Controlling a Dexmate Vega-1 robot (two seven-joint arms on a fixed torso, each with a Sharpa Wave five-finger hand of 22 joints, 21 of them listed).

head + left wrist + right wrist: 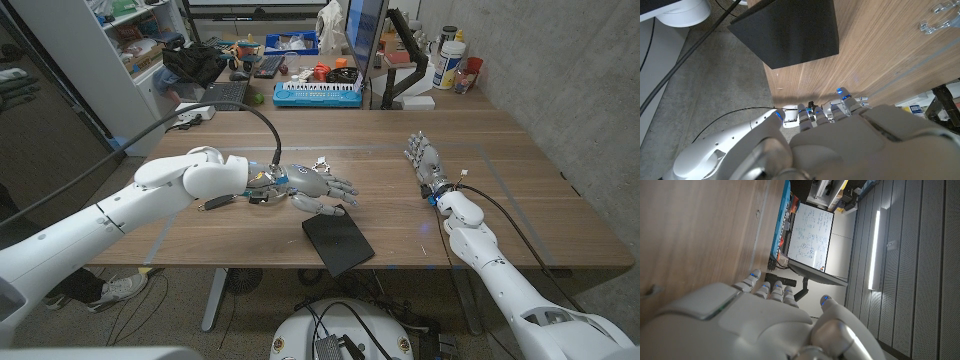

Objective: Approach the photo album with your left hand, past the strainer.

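The photo album (pixel 338 241), a flat black book, lies at the table's front edge with one corner overhanging; it also shows in the left wrist view (pixel 790 30). My left hand (pixel 320 187) hovers just behind its far edge, fingers spread, holding nothing. In the left wrist view the hand (pixel 850 135) points towards the album. A small shiny object (pixel 322 163), probably the strainer (pixel 940 17), sits right behind the left hand. Towards the table's right side my right hand (pixel 425 160) stands with fingers up and apart, empty; the right wrist view shows its palm side.
A black cable (pixel 262 122) arcs over the table (pixel 500 200) to my left wrist. Behind the table stand a blue keyboard (pixel 318 93), a monitor (pixel 365 40), a laptop (pixel 225 92) and bottles (pixel 450 65). A shelf (pixel 110 40) stands at the left.
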